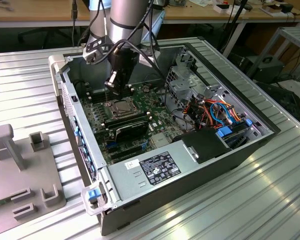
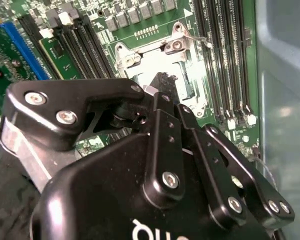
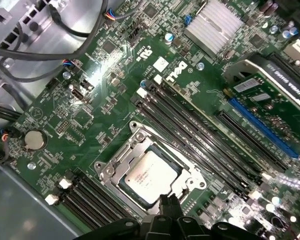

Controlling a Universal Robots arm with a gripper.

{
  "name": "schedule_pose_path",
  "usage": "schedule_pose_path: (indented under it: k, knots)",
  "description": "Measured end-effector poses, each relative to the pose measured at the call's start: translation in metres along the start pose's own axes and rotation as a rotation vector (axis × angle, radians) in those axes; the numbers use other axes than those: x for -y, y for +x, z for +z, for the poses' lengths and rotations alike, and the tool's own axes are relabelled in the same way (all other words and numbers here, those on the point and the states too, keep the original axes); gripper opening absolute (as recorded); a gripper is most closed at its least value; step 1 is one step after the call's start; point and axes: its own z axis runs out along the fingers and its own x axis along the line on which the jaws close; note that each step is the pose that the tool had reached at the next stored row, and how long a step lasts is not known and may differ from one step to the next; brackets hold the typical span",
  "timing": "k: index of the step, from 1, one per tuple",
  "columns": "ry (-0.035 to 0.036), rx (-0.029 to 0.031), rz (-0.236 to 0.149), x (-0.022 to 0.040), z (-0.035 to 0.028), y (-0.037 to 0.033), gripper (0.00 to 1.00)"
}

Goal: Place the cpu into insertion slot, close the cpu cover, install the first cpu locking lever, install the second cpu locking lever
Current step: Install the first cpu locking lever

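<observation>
The cpu point(image 3: 149, 175), a silver-topped square chip, lies flat in the insertion slot point(image 1: 121, 107) on the green motherboard inside the open computer case. The cpu cover point(image 3: 122, 152), a metal frame, lies down around the chip. A thin wire lever point(image 2: 194, 38) shows at one corner of the socket. My gripper point(image 3: 167, 206) hangs just above the socket's edge with its black fingertips point(image 2: 162, 82) pressed together in a point; I see nothing between them. In the exterior view the gripper point(image 1: 112, 82) hovers over the socket's far left corner.
Long black memory slots point(image 3: 200, 135) flank the socket. A finned silver heatsink point(image 3: 215, 22), a blue slot point(image 3: 262, 130) and a coin battery point(image 3: 34, 141) sit nearby. The power supply point(image 1: 155, 167), coloured cables point(image 1: 215, 112) and case walls hem the board. A grey fixture point(image 1: 20, 165) stands outside.
</observation>
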Motion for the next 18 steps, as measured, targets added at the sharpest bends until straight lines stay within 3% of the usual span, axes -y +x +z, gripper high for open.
schedule_pose_path:
  k: [2, 11, 16, 18]
  knots:
    - [-0.0004, -0.0005, 0.001, 0.0006, -0.0082, -0.0013, 0.11]
    - [0.004, 0.002, 0.101, 0.0012, -0.0088, -0.0021, 0.11]
    - [0.0043, 0.0024, 0.106, 0.0143, -0.0083, -0.0173, 0.11]
    - [0.0051, 0.0026, 0.122, 0.0154, -0.0078, -0.0186, 0.11]
